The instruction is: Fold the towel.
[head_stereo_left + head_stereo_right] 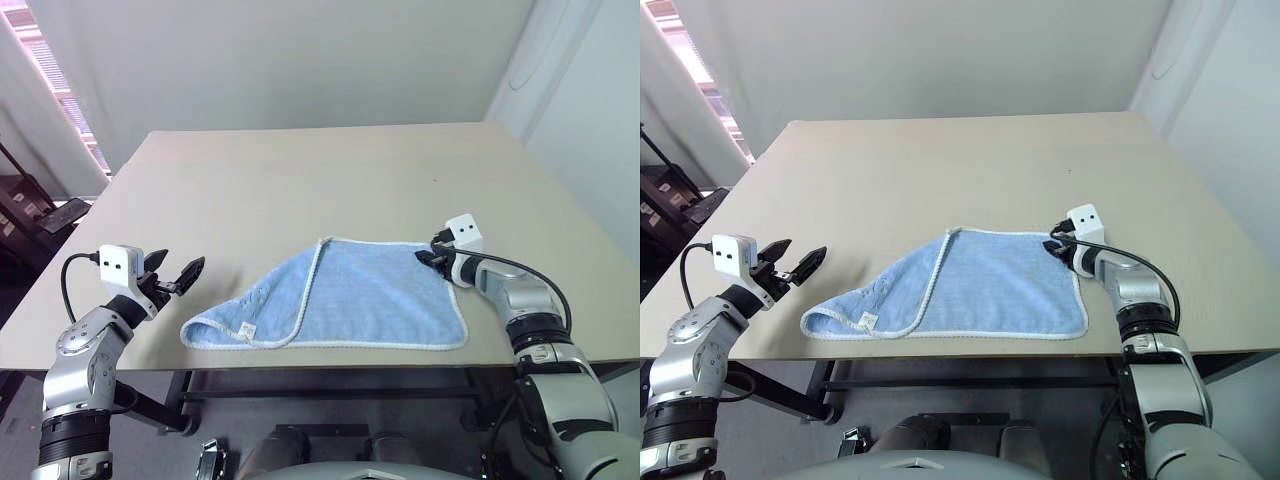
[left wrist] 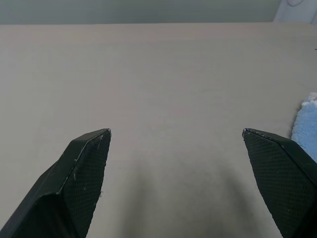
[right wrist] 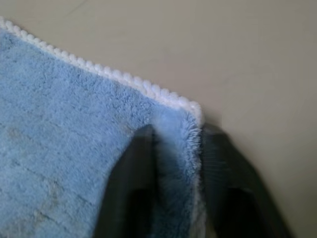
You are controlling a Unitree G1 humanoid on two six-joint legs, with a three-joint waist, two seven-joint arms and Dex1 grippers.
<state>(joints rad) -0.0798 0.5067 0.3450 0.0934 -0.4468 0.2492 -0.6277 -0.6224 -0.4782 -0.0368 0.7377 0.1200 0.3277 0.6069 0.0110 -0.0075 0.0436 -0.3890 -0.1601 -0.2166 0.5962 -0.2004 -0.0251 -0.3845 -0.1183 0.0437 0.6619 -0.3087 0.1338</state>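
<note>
Left gripper (image 1: 180, 275) hovers over the near left part of the table (image 1: 300, 190), fingers spread wide, nothing between them. The towel (image 1: 350, 300) starts just past its right fingertip: the folded-over near-left flap with the tag.

Towel lies flat near the front edge, left part already doubled over diagonally, right part single layer.

Right gripper (image 3: 173, 163) sits on the towel's far-right corner, fingers pinched on the hem; wrist view shows terry bunched between the pads, just inside the white border.

Risks, my read:
- bite is thin and at the very edge, so the corner could slip out on lift
- one-corner drag may pull the whole towel, undoing the left fold
- lower finger might be scraping the table, not under the cloth
</note>
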